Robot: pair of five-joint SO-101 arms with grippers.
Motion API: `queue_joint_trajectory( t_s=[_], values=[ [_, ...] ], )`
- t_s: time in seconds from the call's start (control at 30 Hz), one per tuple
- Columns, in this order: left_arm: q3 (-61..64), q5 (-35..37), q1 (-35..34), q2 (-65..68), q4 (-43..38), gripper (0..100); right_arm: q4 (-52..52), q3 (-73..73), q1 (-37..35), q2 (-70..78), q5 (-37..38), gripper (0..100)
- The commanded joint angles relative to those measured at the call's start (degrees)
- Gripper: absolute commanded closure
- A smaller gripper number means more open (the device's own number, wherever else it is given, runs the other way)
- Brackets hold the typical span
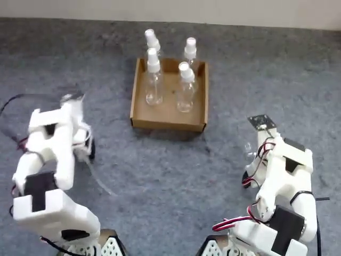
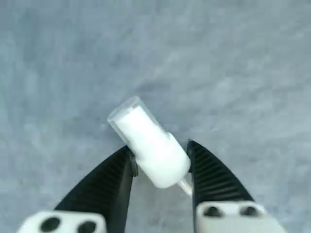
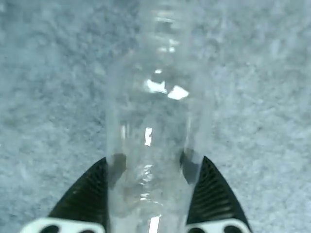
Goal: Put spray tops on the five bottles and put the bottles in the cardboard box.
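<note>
grey carpeted tabletop (image 1: pixel 160 176), pale wall strip (image 1: pixel 240 9)

Cut off and hidden
The clear plastic bottle (image 3: pixel 155 121) runs past the right wrist view's edges at both ends; the white spray top (image 2: pixel 146 136) has its thin tube mostly behind a finger of the left end effector (image 2: pixel 159 145).

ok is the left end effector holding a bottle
No, the left end effector is shut on a white spray top, not a bottle.
</note>
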Motion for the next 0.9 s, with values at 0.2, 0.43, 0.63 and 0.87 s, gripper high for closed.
queue_joint_trajectory(
  t_s=[0.2, 0.43, 0.63, 0.87],
  values=[
    [-13.1, -15.0, 8.0, -0.3, 2.3, 98, -0.7, -2.2, 0.4, 0.1, 0.6, 99.5],
    [-7.9, -17.8, 7.3, -0.1, -2.4, 94, -0.7, -2.0, 0.2, 0.2, 0.6, 99.5],
    [-2.6, -17.7, 5.7, -0.3, -6.1, 85, -0.7, -1.9, 0.3, 0.2, 0.6, 99.5],
    [-7.6, -8.5, 4.7, -0.4, -5.7, 80, -0.7, -1.8, 0.1, 0.2, 0.4, 99.5]
  ],
)
